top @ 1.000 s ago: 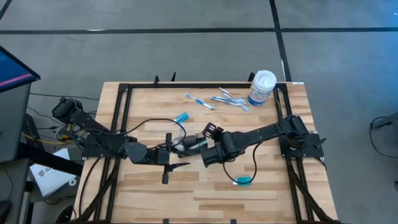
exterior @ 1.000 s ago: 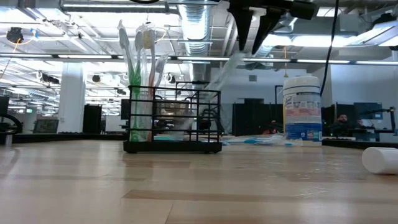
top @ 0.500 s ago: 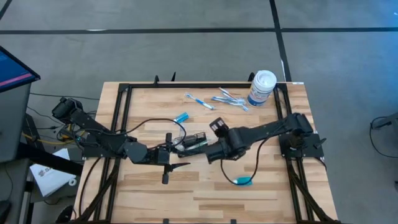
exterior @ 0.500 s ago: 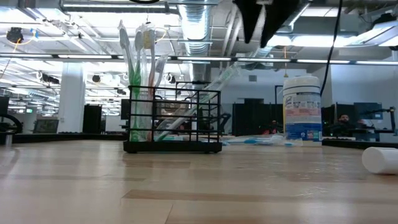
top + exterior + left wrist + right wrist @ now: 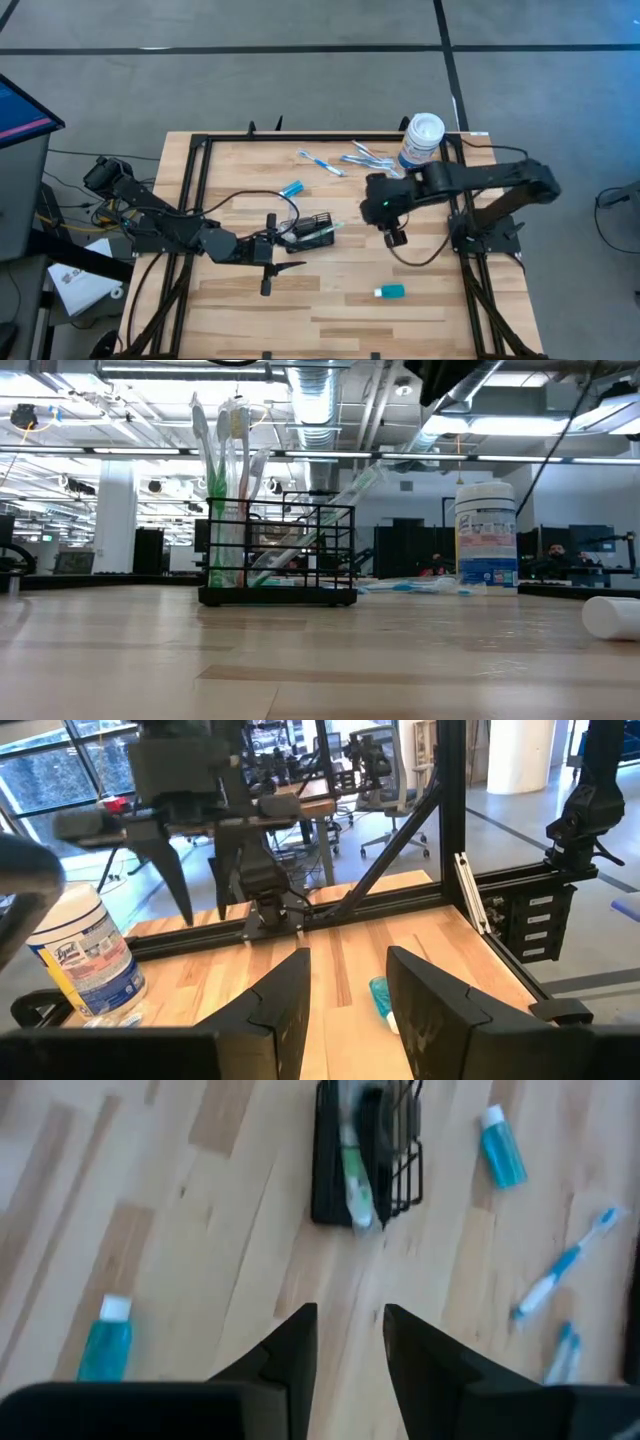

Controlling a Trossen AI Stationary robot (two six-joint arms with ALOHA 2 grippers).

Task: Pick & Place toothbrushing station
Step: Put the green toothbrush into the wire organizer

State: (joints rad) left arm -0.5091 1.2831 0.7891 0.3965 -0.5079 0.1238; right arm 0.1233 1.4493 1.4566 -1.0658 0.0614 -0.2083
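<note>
The toothbrushing station, a small black wire holder (image 5: 312, 228) (image 5: 280, 555) (image 5: 365, 1155), stands on its base at the table's middle. Several toothbrushes (image 5: 225, 470) stand upright in one end of it, and a white-and-green long item (image 5: 345, 500) (image 5: 355, 1175) leans in it. My left gripper (image 5: 288, 250) (image 5: 348, 990) is just left of the holder, pointing level and open with nothing between its fingers. My right gripper (image 5: 396, 236) (image 5: 350, 1340) (image 5: 203, 890) hangs raised to the holder's right, pointing steeply down, open and empty.
A white canister (image 5: 421, 140) (image 5: 486, 535) stands at the far right. Loose toothbrushes (image 5: 320, 163) (image 5: 368, 158) lie near the far edge. One blue tube (image 5: 291, 188) lies beyond the holder, another (image 5: 390, 291) near the front right. A black frame (image 5: 200, 150) rims the table.
My right gripper has drawn away from the holder, rising and going toward the table's right edge, and has rolled and tipped steeply down. The white-and-green item that was at its fingertips now leans in the holder. The holder has stayed in place.
</note>
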